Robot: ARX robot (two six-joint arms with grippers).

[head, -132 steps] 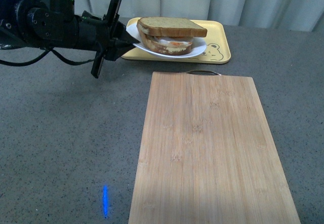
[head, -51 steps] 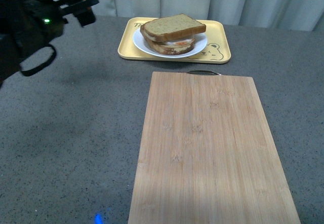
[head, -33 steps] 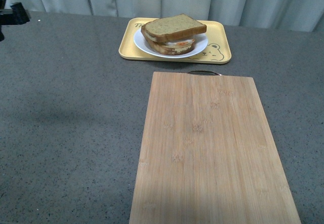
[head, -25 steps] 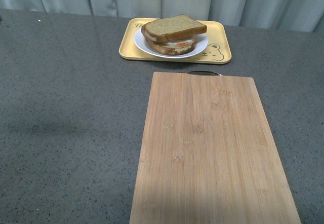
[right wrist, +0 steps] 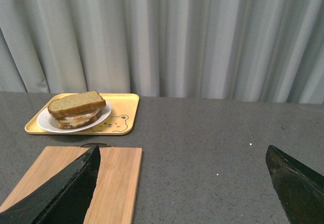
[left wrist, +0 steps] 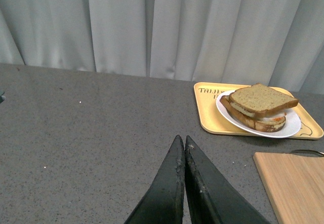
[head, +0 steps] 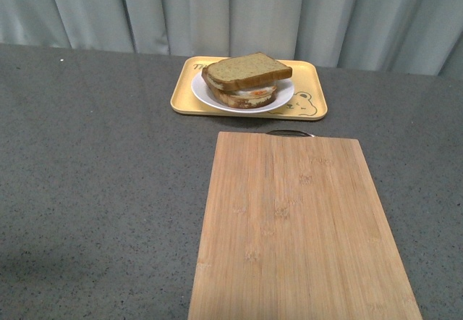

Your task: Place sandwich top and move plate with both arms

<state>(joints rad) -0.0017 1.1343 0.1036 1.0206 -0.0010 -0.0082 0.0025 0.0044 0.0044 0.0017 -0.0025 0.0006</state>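
Grey speckled counter [head: 94, 190]: tan-brown bread top [head: 248, 70] sits on the sandwich, on the round white plate [head: 210, 96] within the yellow tray [head: 307, 106]. Apparently complete. Left gripper [left wrist: 183, 143] pressed together; right gripper [right wrist: 182, 155] spread, empty.

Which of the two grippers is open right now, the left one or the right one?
The right gripper: its black fingers stand wide apart with the table showing between them. The left gripper has its fingers pressed together, holding nothing.

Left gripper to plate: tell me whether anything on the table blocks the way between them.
Nothing visible does. In the left wrist view, the left gripper, its fingers closed together, points over bare grey table toward the plate, which sits on the yellow tray with the sandwich top already on the sandwich.
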